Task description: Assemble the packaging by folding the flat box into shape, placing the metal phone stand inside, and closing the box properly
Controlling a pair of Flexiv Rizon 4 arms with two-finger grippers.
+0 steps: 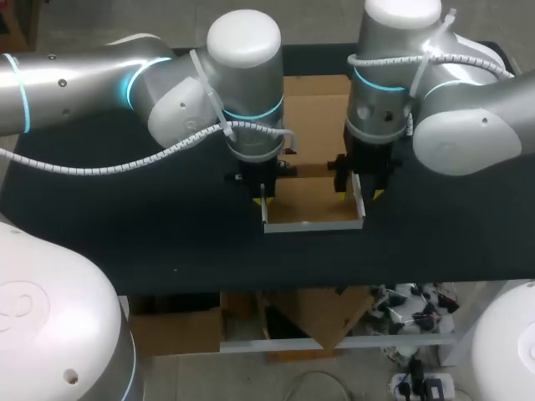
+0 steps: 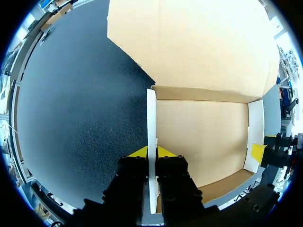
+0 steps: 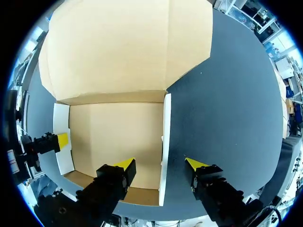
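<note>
Black table (image 1: 125, 225) is stretching across the head view, and my left arm (image 1: 167, 92) is coming in over it from the left side. The left gripper (image 2: 150, 153) is pointing down at the left edge of the half-folded box (image 1: 313, 205), which is sitting near the middle of the table, towards its near edge. Its fingers are drawn close together and are pinching the left wall (image 2: 151, 127) from both sides, one yellow tip on the outer face and one on the inner. That wall is standing upright.

To the right of it, the box floor (image 2: 203, 137) is showing as plain brown cardboard from one side wall to the other. A low white front wall (image 1: 313, 225) is running along the near side. Beyond the floor, a large brown lid flap (image 1: 318, 109) is opening away towards the far side of the table, joined to the box at a crease. Whether it is lying flat or leaning back, I cannot tell.

Further right, the right wall (image 3: 165, 132) is standing upright, white on its outer face. The right gripper (image 3: 161, 164) is hanging over it with its fingers spread wide, one tip inside the box above the floor and the other outside above the table. The wall is running between them with a gap on each side, so this gripper is holding nothing. My right arm (image 1: 451, 109) is coming in from the right side.
</note>
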